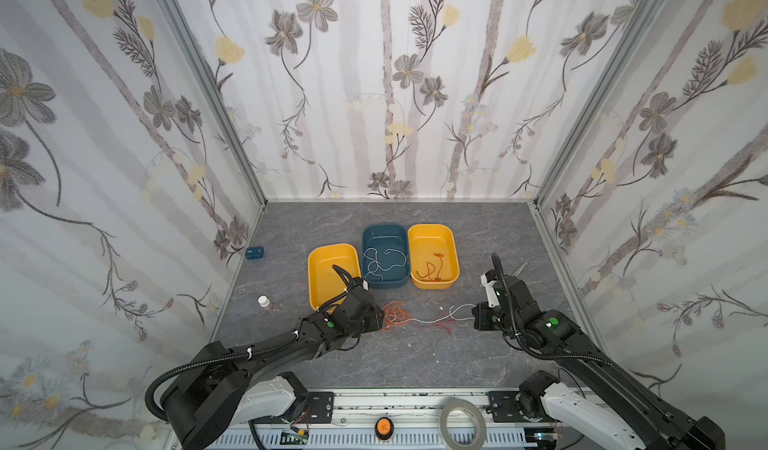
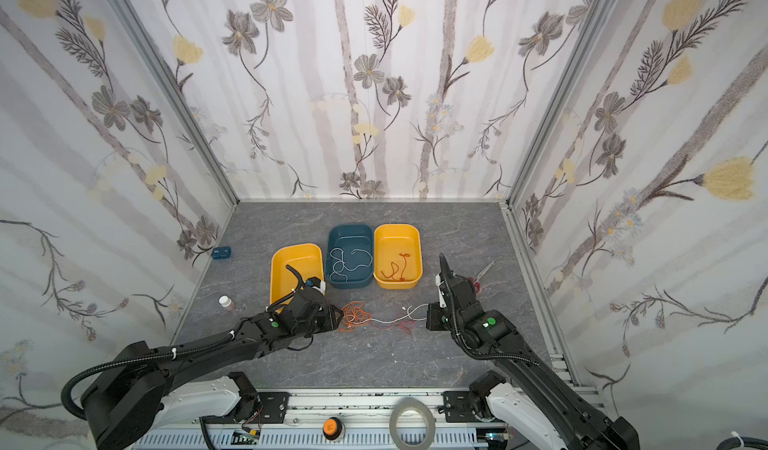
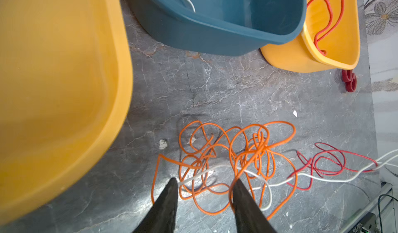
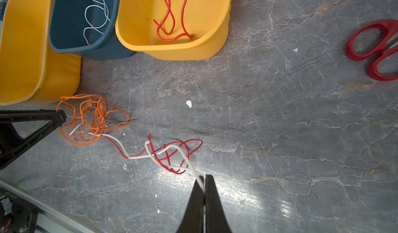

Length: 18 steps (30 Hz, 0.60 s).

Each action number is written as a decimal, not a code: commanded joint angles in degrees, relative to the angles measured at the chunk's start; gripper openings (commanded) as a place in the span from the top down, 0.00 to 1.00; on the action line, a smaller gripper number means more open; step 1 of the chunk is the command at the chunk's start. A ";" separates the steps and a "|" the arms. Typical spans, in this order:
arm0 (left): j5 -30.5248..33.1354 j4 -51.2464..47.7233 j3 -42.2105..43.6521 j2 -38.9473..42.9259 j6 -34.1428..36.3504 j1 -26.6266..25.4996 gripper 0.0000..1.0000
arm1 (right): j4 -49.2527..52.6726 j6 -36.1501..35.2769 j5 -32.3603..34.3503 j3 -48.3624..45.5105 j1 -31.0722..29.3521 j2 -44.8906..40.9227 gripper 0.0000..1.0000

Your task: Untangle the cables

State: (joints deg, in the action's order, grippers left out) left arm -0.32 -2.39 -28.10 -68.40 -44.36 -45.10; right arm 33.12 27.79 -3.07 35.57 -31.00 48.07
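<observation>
The left pincer (image 3: 204, 180) stood released, its fingers apart at the edge of the orange cable (image 3: 261, 150), a curly heap on the grey desk (image 1: 415, 356) just beside the left yellow tray (image 1: 322, 260). The right pincer (image 4: 204, 177) was clenched on the white cable (image 4: 137, 157), which ran through a loose red cable (image 4: 193, 139) into the orange heap. A second white strand (image 4: 85, 12) lay in the blue tray (image 1: 384, 283), and a second red strand (image 4: 183, 10) in the right yellow tray (image 1: 428, 240).
</observation>
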 commanded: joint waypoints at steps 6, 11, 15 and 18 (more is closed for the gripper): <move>-4.76 0.25 -3.12 -0.97 4.06 0.03 0.35 | -0.37 -3.59 -7.70 4.96 -0.03 -1.44 1.00; -7.29 2.40 -3.90 -4.20 5.07 0.09 0.30 | 0.82 -4.09 -10.39 8.99 -0.03 -2.62 1.00; -10.17 6.05 -4.06 -8.28 5.07 0.03 0.25 | -0.07 -3.90 -15.03 11.66 -0.02 -2.57 1.00; -11.11 7.37 -4.77 -10.53 4.98 0.02 0.23 | -0.60 -3.67 -15.92 12.22 -0.07 -2.37 1.00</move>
State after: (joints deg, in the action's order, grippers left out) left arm -9.52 1.28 -32.12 -77.62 -39.86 -45.10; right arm 33.74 24.56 -16.05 47.03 -31.00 45.60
